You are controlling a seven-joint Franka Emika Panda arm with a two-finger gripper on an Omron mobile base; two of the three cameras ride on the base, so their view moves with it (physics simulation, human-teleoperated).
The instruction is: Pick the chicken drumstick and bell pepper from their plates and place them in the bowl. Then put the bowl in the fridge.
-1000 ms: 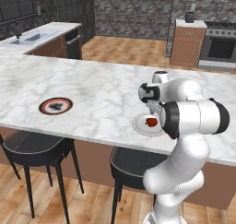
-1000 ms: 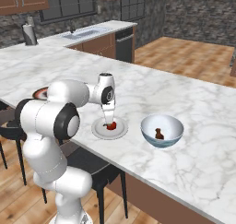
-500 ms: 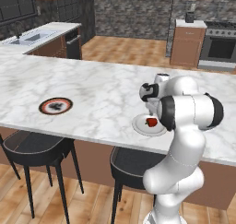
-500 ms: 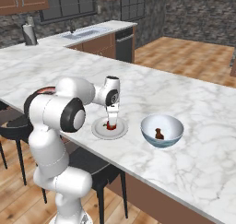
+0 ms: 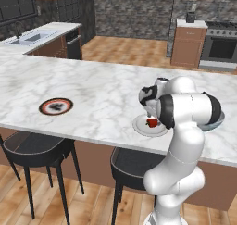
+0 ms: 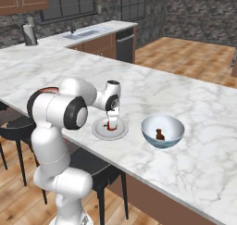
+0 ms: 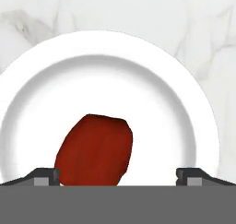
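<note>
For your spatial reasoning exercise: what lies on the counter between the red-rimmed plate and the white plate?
Nothing: in the left base view, bare marble counter separates the red-rimmed plate from the white plate holding the bell pepper.

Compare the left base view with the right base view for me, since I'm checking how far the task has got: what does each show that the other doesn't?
Left base view: the dark-centred plate with its red-orange rim sits bare on the counter, well left of the arm.

Right base view: the bowl's inside, with the chicken drumstick lying in it.

Both: the open gripper low over the white plate, and the bell pepper on that plate, not yet picked.
</note>
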